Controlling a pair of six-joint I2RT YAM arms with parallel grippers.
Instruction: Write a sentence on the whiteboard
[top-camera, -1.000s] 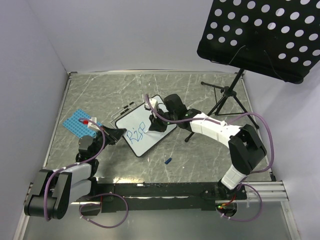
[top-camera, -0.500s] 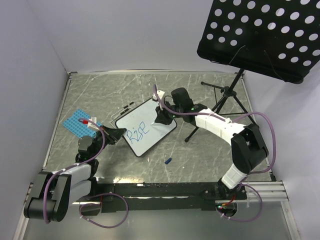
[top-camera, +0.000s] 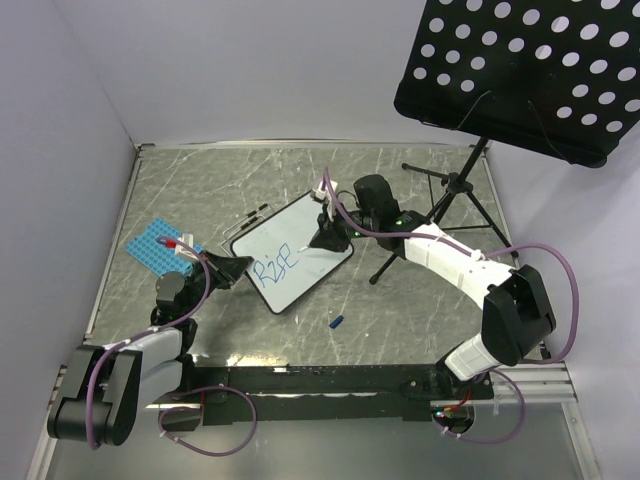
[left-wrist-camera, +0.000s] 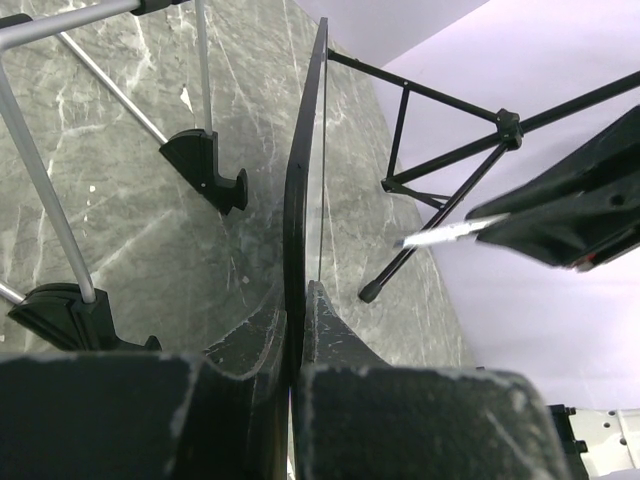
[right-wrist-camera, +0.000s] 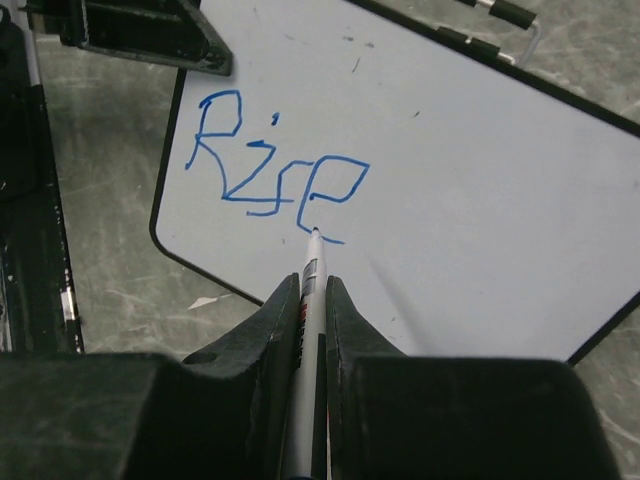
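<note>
The whiteboard (top-camera: 305, 250) lies on the table with "Rise" (top-camera: 275, 266) in blue on its near-left part. My left gripper (top-camera: 232, 270) is shut on the board's left edge; in the left wrist view the board (left-wrist-camera: 302, 170) stands edge-on between the shut fingers (left-wrist-camera: 330, 330). My right gripper (top-camera: 330, 236) is over the board's far right part, shut on a white marker (right-wrist-camera: 312, 275). In the right wrist view the tip sits just below the "e" of the blue writing (right-wrist-camera: 275, 170) on the whiteboard (right-wrist-camera: 470, 150). I cannot tell whether the tip touches.
A blue studded plate (top-camera: 160, 247) lies left of the board. A black perforated music-stand tray (top-camera: 520, 70) hangs at the far right, its tripod legs (top-camera: 450, 195) on the table beside my right arm. A small blue cap (top-camera: 337, 322) lies in front of the board. Its thin silver legs with black feet stick out behind it.
My right arm has swung to the right and back, carrying the marker from the board's middle toward its far right part. The left gripper and the board have not moved.
</note>
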